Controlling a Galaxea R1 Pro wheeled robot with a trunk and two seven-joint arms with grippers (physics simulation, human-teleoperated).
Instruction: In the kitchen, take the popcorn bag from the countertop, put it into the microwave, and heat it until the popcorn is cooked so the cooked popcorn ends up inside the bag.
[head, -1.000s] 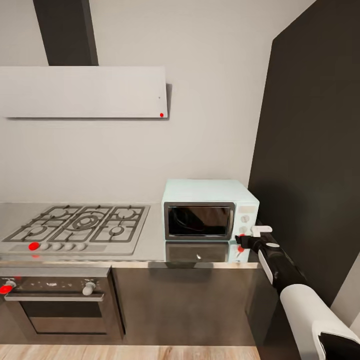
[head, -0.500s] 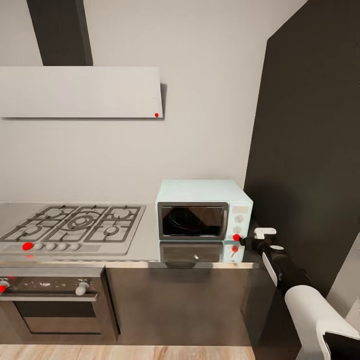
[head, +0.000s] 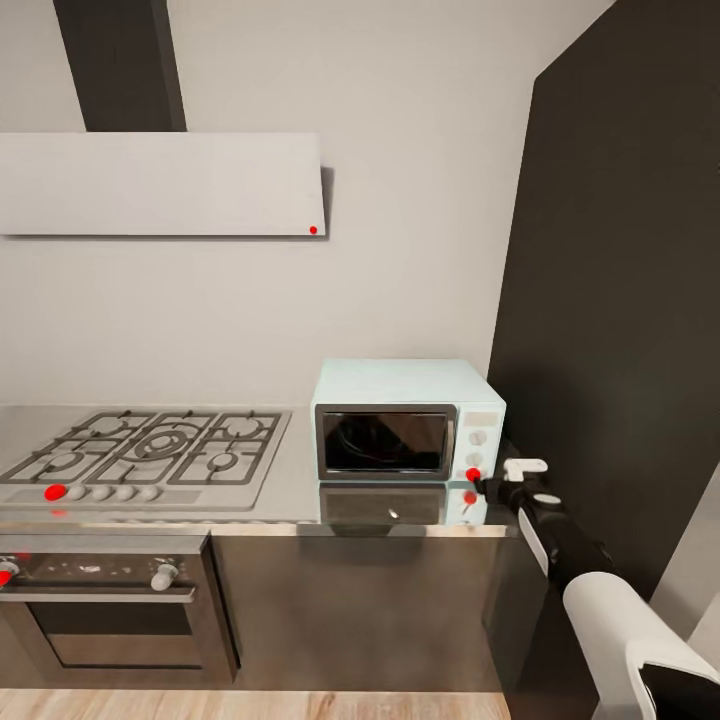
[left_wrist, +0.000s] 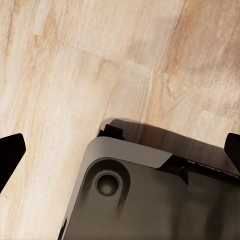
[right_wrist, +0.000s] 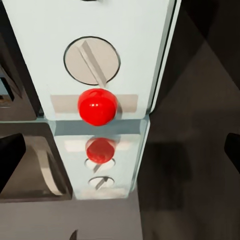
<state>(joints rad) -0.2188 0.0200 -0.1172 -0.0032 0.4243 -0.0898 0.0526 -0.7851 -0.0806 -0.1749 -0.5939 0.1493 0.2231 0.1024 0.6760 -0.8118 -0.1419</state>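
Note:
The pale mint-blue microwave (head: 405, 420) stands on the grey metal countertop (head: 290, 500) against the wall, its dark glass door shut. My right gripper (head: 492, 487) is open just in front of the white side panel's lower corner. In the right wrist view a round knob (right_wrist: 92, 61) and a red button (right_wrist: 97, 106) lie straight ahead of the right gripper (right_wrist: 120, 155), whose dark fingertips (right_wrist: 10, 160) stand far apart. The popcorn bag is out of view. My left gripper (left_wrist: 120, 150) hangs open over the floor.
A gas hob (head: 150, 450) fills the countertop left of the microwave, with a built-in oven (head: 100, 600) beneath and a white hood (head: 160, 185) above. A tall dark panel (head: 620, 300) stands right of the microwave. The left wrist view shows wooden floor (left_wrist: 75, 60) and my dark base (left_wrist: 160, 200).
The camera shifted slightly, sliding the scene left. My right gripper has eased back from the microwave's panel, so the red button now shows beside it.

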